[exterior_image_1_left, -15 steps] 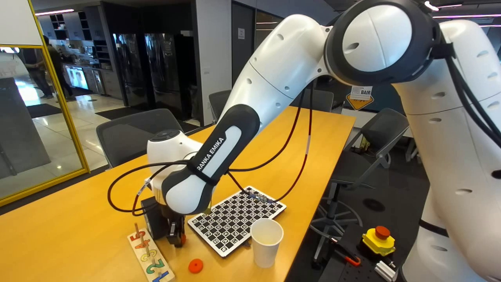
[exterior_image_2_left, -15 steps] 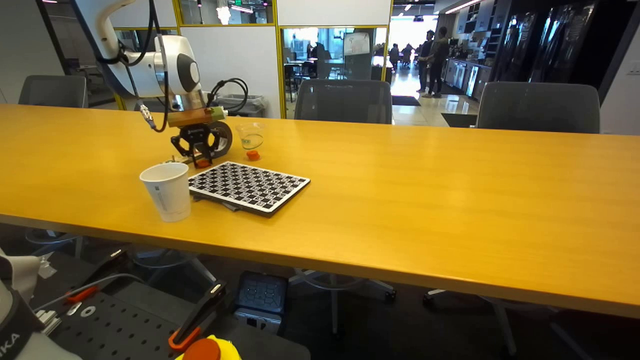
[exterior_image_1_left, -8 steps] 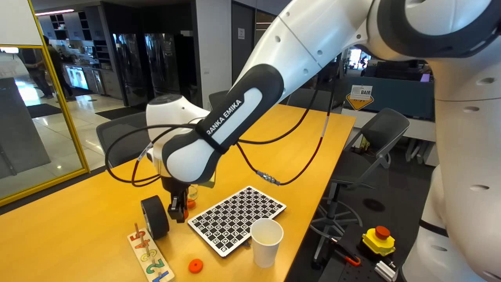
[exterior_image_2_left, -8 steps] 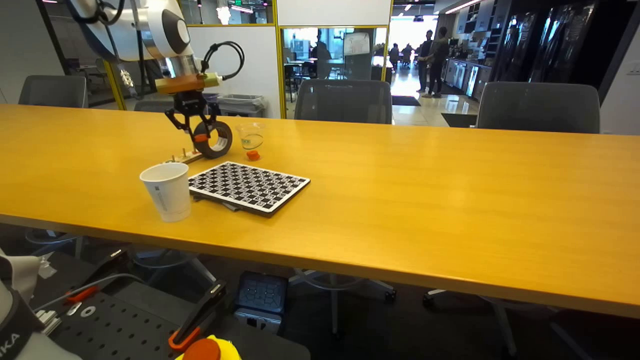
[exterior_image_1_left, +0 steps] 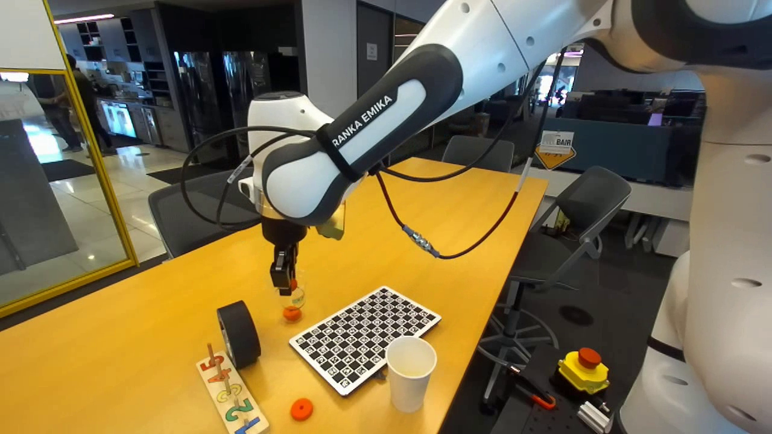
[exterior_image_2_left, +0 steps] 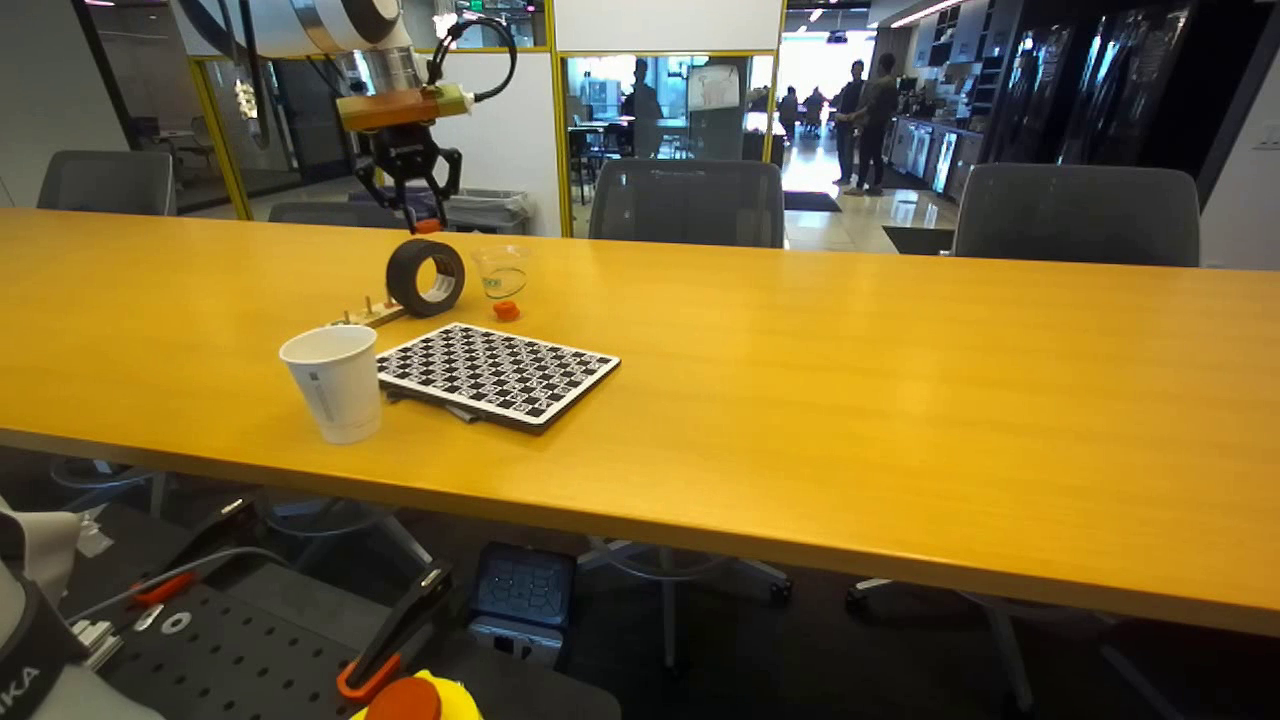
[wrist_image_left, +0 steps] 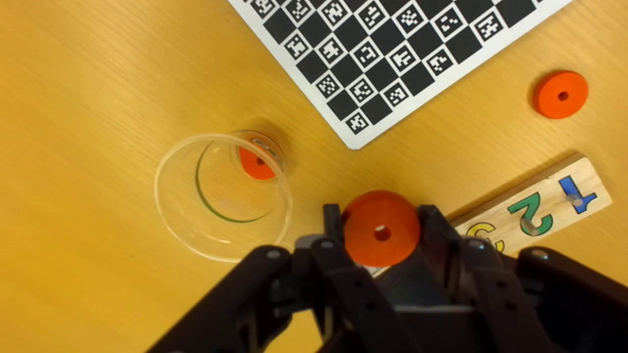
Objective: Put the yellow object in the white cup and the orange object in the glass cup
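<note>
- Hovering clear of the long yellow wood-grained bench (exterior_image_2_left: 850, 400), had the dark fingers (wrist_image_left: 333, 220) clamped on a round orange disc (wrist_image_left: 381, 215) pierced through the middle, with a finger at either side.
- Saw the small clear see-through tumbler (exterior_image_2_left: 488, 268), the glass cup of the task, upright on the bench in both exterior views, with green print on the wall; in the wrist view, had the rim near the fingers, off to the left, with the gripped disc outside it.
- Found a second orange disc (wrist_image_left: 252, 169) at the bottom of the tumbler, visible through the clear wall.
- Noted a third orange disc (wrist_image_left: 552, 95) flat on the bench, near the pale wooden number board (exterior_image_1_left: 232, 396) with upright pegs and coloured numerals, and well apart from the tumbler.
- Saw the plain white tapered cup (exterior_image_1_left: 410, 392) upright near the edge of the bench; made out a yellowish tint inside, but could not tell the contents.
- Found the flat black-and-white checkered board (exterior_image_1_left: 365, 337) between the tumbler and the white cup, just beside the latter.
- Noted a thick black roll of tape (exterior_image_2_left: 402, 285) on edge, near the tumbler and just beside one end of the number board; could not tell touching from apart.
- Looked past the bench to dark grey mesh-backed chairs (exterior_image_2_left: 688, 205).
</note>
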### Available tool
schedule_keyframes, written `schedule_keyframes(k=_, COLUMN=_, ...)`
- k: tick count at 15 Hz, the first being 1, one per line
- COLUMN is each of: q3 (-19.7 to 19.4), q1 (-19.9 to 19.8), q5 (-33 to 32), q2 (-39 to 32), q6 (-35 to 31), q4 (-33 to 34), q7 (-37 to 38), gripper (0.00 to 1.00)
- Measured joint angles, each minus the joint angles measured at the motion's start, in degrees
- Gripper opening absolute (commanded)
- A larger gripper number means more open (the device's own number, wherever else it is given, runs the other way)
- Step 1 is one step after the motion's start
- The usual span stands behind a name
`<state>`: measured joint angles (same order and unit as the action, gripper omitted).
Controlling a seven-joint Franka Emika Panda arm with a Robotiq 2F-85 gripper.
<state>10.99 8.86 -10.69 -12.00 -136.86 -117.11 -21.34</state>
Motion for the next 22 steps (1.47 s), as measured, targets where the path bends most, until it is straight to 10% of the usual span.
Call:
schedule_keyframes(k=13, q3=-0.99, q1=-4.39, q5=1.20, q2=-13.86, q6=7.00, q4=16.54, q7=-8.00, gripper=0.19)
schedule_keyframes(k=14, q3=-0.94, q1=-4.39, q5=1.20, q2=-14.84, q6=7.36, q4=17.69, q7=-8.09, gripper=0.23)
schedule_keyframes(k=15, q3=-0.93, q1=-4.39, q5=1.20, q2=-15.67, q6=7.66, q4=18.63, q7=-8.16, gripper=0.68)
schedule_keyframes(k=22, q3=-0.97, q1=-4.44, q5=1.20, q2=-18.29, q6=9.42, q4=22.21, q7=-8.12, gripper=1.00)
